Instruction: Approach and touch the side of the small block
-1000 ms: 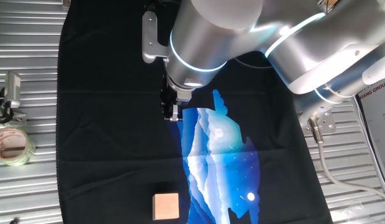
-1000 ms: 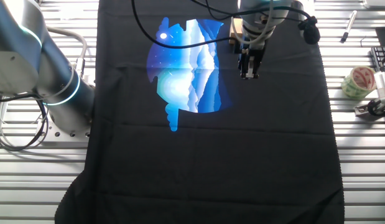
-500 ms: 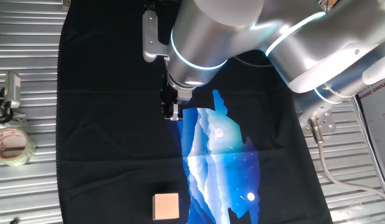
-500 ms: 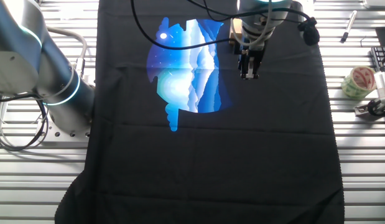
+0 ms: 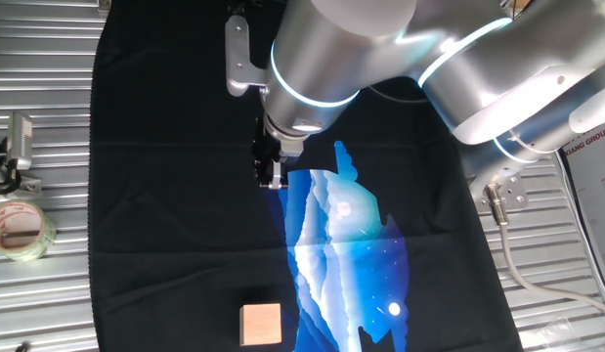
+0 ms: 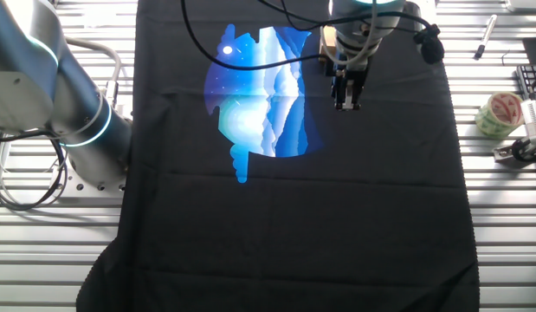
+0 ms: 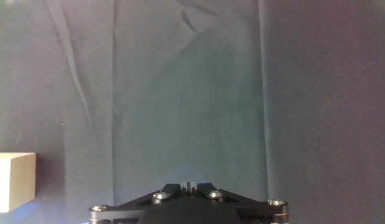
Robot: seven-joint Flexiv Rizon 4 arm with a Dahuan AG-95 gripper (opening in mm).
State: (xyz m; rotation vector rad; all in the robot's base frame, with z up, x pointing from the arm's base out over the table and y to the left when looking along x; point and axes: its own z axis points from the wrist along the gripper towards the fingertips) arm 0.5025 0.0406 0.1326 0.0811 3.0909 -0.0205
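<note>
Black cloth point(image 5: 165, 196) with a blue-and-white printed picture point(image 5: 346, 254) covers the ribbed metal table point(image 5: 38, 293) in one fixed view. The silver arm point(image 5: 380, 59) reaches in from the upper right, and the gripper point(image 5: 271, 182) hangs over the cloth at the upper left edge of the print, fingers pointing down. The fingers appear drawn close together, but at this size it cannot be told whether they are fully closed; nothing is between them. The small block point(image 5: 261, 324), pale tan wood, sits on the black cloth near the bottom edge, just left of the print and well apart from the gripper. A roll of clear tape point(image 5: 17, 228) lies on bare table at the left, off the cloth.

Other fixed view: gripper point(image 6: 345, 104) hangs over plain black cloth point(image 6: 293, 234) just right of the print point(image 6: 263, 95), near the top. The arm base point(image 6: 68, 113) stands at the left. A tape roll point(image 6: 497, 114) lies at the right edge. The block is partly visible here, behind the gripper.

Hand view: the dark gripper body point(image 7: 186, 208) with its screws fills the bottom centre; the fingertips are in frame. Creased cloth point(image 7: 192, 93) fills the field. The block point(image 7: 12, 180) shows at the lower left edge, partly cut off, resting on the cloth, apart from the gripper.
</note>
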